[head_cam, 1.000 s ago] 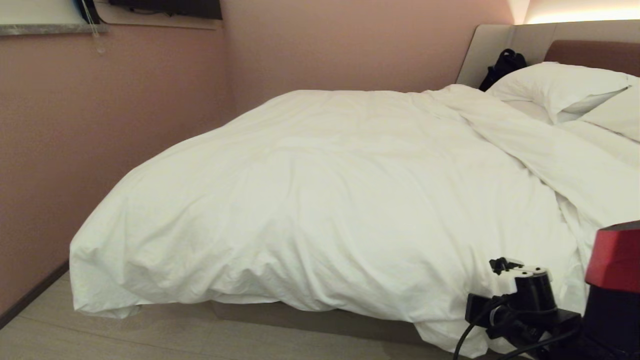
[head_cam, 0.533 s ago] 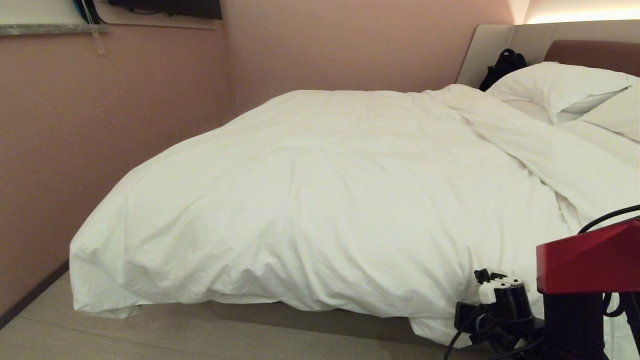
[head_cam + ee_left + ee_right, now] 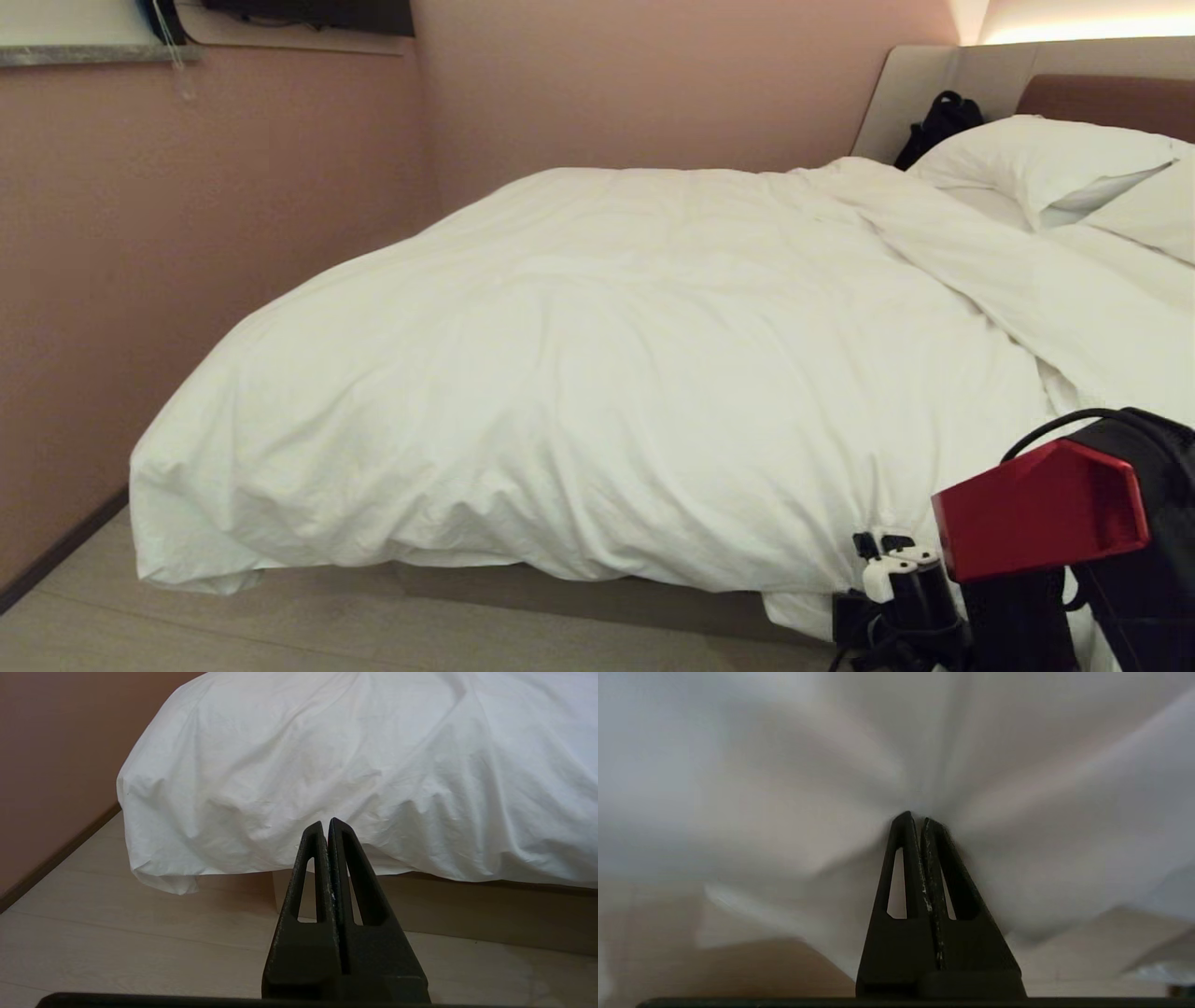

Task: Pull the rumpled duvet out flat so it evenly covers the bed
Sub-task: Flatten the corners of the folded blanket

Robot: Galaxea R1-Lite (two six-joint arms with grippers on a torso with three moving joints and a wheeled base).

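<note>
Duvet (image 3: 597,373) cloth lies over most of the bed (image 3: 597,593), draping past the foot end and hanging low at the near corner, while toward the headboard it is bunched into a long ridge that stops short of the pillows (image 3: 1046,159). We judge the job only begun: the foot end looks covered, but the upper part is not yet drawn flat.

Our right gripper (image 3: 915,819) has its fingers (image 3: 903,858) pressed together, tips against a gather of white fabric that fans out from them; we read this as a pinch on the duvet (the folds converge right at the tips). Beyond the fingers there is nothing but cloth, with floor showing below.

Our left gripper (image 3: 325,823) is parked, fingers closed on nothing, the duvet's hanging edge well ahead of its tips and the bare floor (image 3: 140,933) beneath.

What remains, we think, is pulling that bunched ridge out and evening the overhang.
</note>
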